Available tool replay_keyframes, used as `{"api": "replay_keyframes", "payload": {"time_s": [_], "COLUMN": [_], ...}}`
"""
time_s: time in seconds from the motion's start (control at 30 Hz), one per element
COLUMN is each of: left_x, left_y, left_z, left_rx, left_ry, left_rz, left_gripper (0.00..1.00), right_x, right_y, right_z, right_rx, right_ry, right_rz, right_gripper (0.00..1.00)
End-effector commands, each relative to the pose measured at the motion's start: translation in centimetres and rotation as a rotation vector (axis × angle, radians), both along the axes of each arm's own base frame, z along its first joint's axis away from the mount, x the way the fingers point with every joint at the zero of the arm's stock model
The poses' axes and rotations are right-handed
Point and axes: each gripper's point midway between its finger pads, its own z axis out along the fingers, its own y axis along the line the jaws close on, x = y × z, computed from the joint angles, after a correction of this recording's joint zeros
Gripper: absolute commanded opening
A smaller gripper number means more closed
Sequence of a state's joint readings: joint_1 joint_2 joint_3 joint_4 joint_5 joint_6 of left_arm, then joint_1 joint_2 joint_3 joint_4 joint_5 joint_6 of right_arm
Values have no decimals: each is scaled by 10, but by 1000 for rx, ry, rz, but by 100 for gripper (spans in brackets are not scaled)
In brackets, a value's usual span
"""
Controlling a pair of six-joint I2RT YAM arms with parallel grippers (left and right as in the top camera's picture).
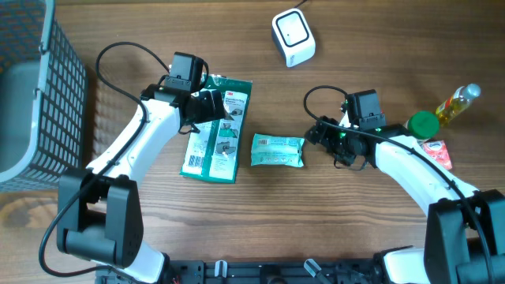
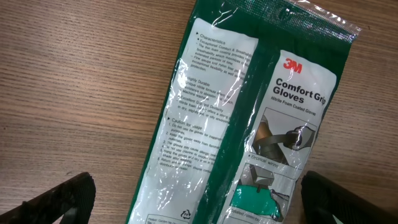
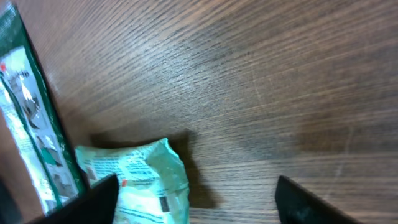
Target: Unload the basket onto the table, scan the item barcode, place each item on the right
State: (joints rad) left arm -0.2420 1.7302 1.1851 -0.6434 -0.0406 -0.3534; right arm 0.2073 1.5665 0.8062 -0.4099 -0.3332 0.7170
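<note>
A green and white 3M gloves pack lies flat left of centre, and my left gripper hovers over its upper part. In the left wrist view the pack fills the frame between the wide-open jaws of the left gripper, which touch nothing. A small mint-green packet lies in the middle. My right gripper is at the packet's right end. In the right wrist view the packet sits beside the left finger, and the right gripper is open. A white scanner stands at the back.
A dark wire basket fills the left edge. By the right arm stand a green-capped container, a yellow oil bottle and a red-pink packet.
</note>
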Motion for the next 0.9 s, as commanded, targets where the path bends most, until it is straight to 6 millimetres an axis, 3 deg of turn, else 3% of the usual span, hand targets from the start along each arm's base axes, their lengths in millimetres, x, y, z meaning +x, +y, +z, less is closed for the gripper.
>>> {"api": "replay_keyframes", "payload": {"time_s": [0.0,0.13,0.2,0.23,0.3,0.37,0.53,0.7,0.87], "left_x": [3,3,3,3,3,3,3,3,3], "left_y": [2,3,2,3,3,3,3,3,2], "left_z": [1,1,1,1,1,1,1,1,1], "left_rx": [13,13,13,13,13,13,13,13,13], "left_ry": [-7,-7,-7,-7,-7,-7,-7,-7,-7], "left_rz": [2,2,2,2,2,2,2,2,2], "left_gripper": [100,100,100,100,100,100,100,100,100], "right_x": [1,-2,-4,-6,-10,-14,-27,-20,-25], "right_y": [0,12,12,12,14,18,33,43,46], "right_z": [5,29,42,44,45,41,18,-9,-33], "right_rx": [-35,14,15,14,22,24,23,-4,10], "right_ry": [-58,-111,-139,-142,-132,-123,-76,-35,31], "right_rz": [126,220,240,243,248,263,316,258,269], "right_gripper": [50,78,83,81,64,55,56,51,51]}}
